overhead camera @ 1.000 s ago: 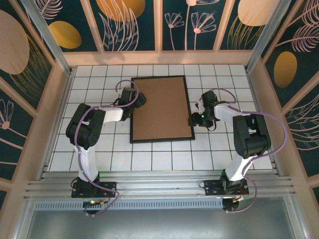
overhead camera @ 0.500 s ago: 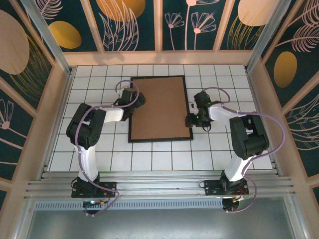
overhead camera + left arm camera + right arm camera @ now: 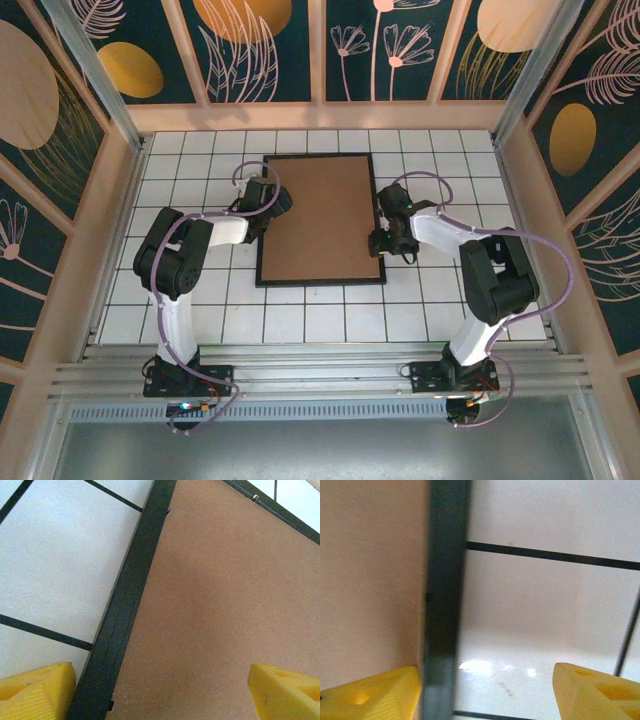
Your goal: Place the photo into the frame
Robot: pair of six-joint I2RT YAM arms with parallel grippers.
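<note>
The frame lies flat on the tiled table, its narrow black rim around a plain brown backing board. The photo is hidden. My left gripper stands open over the frame's left rim, one yellow finger over the tiles and the other over the board. My right gripper is open at the right rim, its left finger over the board's edge and its right one over the tiles. My left gripper and my right gripper hold nothing.
White tiles with dark grout surround the frame on all sides. Patterned walls enclose the table at the left, right and back. A small metal clip sits on the frame's far rim.
My right gripper has stayed at the frame's right rim and its jaws have opened wider. The frame has shifted slightly left. The left arm has stayed put.
</note>
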